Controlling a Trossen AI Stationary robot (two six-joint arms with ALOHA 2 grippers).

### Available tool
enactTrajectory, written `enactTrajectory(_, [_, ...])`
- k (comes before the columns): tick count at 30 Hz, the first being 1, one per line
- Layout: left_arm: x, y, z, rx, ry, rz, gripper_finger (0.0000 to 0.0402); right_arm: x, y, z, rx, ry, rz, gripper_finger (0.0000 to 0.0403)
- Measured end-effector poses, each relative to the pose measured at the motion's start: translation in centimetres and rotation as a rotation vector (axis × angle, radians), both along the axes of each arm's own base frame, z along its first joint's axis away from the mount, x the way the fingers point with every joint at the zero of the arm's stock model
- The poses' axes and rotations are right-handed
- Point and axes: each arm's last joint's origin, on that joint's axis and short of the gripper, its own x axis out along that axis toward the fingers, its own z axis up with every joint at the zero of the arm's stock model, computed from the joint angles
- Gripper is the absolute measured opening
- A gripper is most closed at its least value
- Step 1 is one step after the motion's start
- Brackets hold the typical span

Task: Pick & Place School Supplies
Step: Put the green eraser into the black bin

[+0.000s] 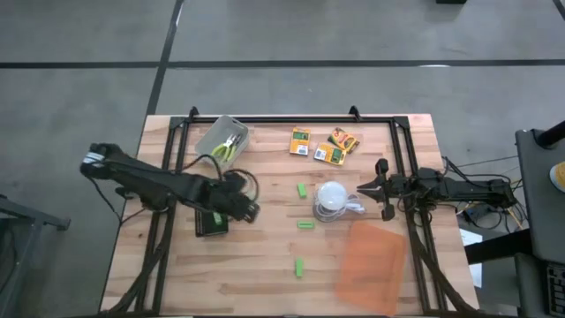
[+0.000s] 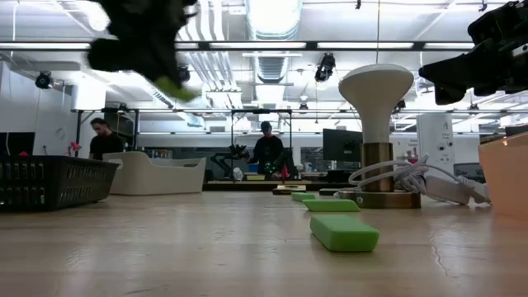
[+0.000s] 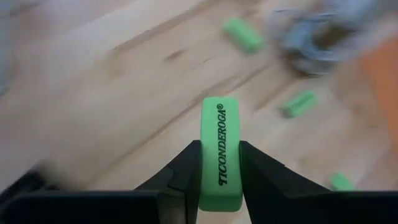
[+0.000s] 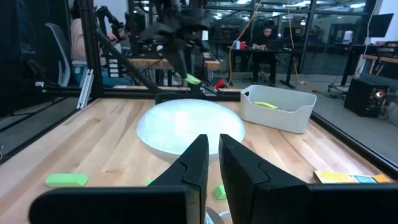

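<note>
My left gripper (image 3: pixel 221 148) is shut on a bright-green stick printed TICONDEROGA (image 3: pixel 221 134), held in the air beside the black tray (image 1: pixel 210 224); the low view shows the gripper (image 2: pixel 140 41) high at the left. Three more green sticks (image 1: pixel 302 189), (image 1: pixel 305 224), (image 1: pixel 299 267) lie flat on the wood. Three orange-yellow boxes (image 1: pixel 300 141), (image 1: pixel 342 138), (image 1: pixel 328 155) lie at the far side. Yellow-green-handled tools (image 1: pixel 226 148) lie in a pale bin (image 1: pixel 212 134). My right gripper (image 1: pixel 385 191) waits shut at the right, holding nothing. My left gripper pinches the green stick by its two long sides (image 3: pixel 205 165) between its two fingers. The fingers slant downward and lie along the stick, whose rounded free end (image 3: pixel 214 104) reaches past the fingertips. The stick is lifted clear of the table.
A white domed lamp (image 1: pixel 331 198) with its cable stands mid-table, right in front of my right gripper (image 4: pixel 211 163). A translucent orange sheet (image 1: pixel 371 258) lies at the near right. A black frame (image 1: pixel 291 118) runs round the far and side edges. People work in the room behind.
</note>
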Motion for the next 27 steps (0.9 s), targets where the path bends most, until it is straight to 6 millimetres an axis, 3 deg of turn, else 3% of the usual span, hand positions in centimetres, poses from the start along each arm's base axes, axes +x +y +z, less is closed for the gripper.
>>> enactTrajectory(5, [-3.4, 0.5, 0.1, -0.190, 0.160, 0.304, 0.0099, 0.0, 0.0, 0.0, 0.000, 0.001, 0.000, 0.0036])
enactTrajectory(10, [-5.4, 0.6, -0.2, -0.276, 0.288, 0.593, 0.0099, 0.0, 0.0, 0.0, 0.000, 0.001, 0.000, 0.0036])
enactTrajectory(17, [-5.9, 0.8, -2.5, -0.223, 0.302, 0.640, 0.0099, 0.0, 0.0, 0.0, 0.000, 0.001, 0.000, 0.0036])
enactTrajectory(27, [-6.2, 0.5, -6.9, -0.336, 0.285, 0.728, 0.0099, 0.0, 0.0, 0.0, 0.000, 0.001, 0.000, 0.0036])
